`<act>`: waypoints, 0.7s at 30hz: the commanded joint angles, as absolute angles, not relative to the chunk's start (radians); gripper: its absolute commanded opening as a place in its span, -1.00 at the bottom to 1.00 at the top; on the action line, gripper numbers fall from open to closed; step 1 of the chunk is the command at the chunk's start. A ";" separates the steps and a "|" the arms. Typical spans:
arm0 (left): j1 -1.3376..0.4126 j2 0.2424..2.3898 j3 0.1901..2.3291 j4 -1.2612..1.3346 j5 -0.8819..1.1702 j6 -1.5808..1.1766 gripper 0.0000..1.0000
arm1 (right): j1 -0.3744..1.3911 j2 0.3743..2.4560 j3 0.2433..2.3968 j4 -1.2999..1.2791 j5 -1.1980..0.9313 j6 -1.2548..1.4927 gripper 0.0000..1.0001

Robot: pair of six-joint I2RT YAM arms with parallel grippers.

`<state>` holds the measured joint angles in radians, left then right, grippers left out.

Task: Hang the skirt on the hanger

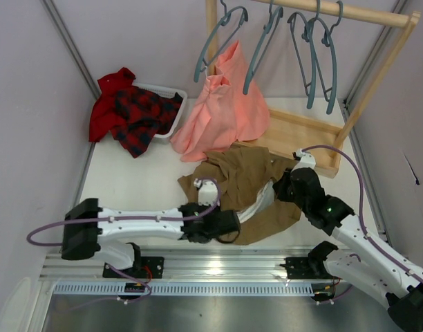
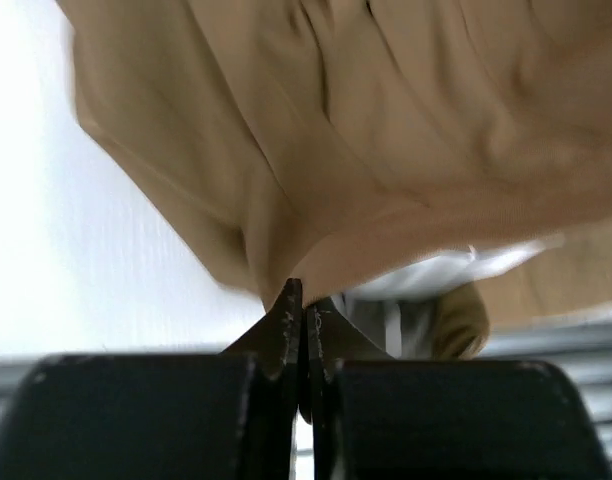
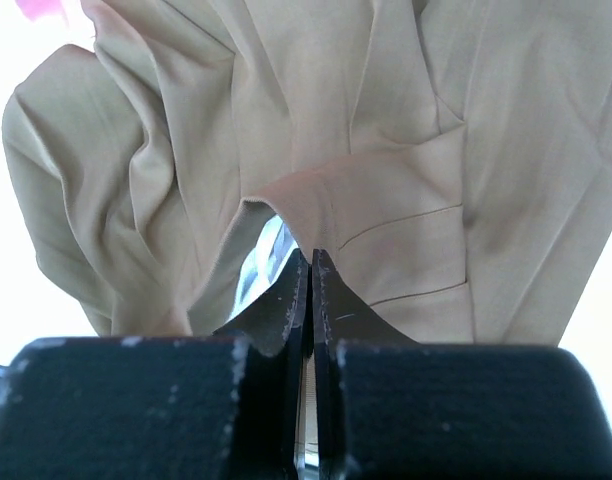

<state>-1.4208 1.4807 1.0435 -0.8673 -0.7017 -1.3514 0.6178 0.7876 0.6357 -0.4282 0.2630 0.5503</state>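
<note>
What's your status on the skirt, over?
Left gripper, right gripper shut on skirt. Skirt bunched on table, not hung. Pink garment against its far edge, below hangers.

Seen from above, the left gripper's own body hides its fingertips, and the right gripper's fingers lie over the soft khaki cloth skirt (image 1: 247,176). In both wrist views the skirt runs past the top and side edges, so its outline is lost, and the left wrist view is blurred. A red-and-black plaid garment (image 1: 132,114) covers most of a white plastic basket (image 1: 171,93). The pale wooden rack (image 1: 301,131) and some hooks of the slate-blue plastic hangers (image 1: 222,41) are cut off at the top edge — the right arm's elbow at the bottom corner.
</note>
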 commanded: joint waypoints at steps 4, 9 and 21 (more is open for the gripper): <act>-1.119 1.087 0.930 -0.585 -0.772 -0.890 -1.00 | 0.618 0.755 0.705 -0.387 0.164 0.577 -1.00; -0.898 0.931 1.035 -0.534 -0.680 -0.522 -1.00 | 0.702 0.701 0.784 -0.342 0.129 0.692 -1.00; -0.877 1.078 0.849 -0.444 -0.419 -0.491 -0.99 | 0.784 0.745 0.608 -0.306 0.168 0.741 -1.00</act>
<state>-0.8829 1.0489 0.9569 -0.5171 -0.5411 -0.4881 0.7876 0.7223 0.6853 -0.3534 0.2165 0.7078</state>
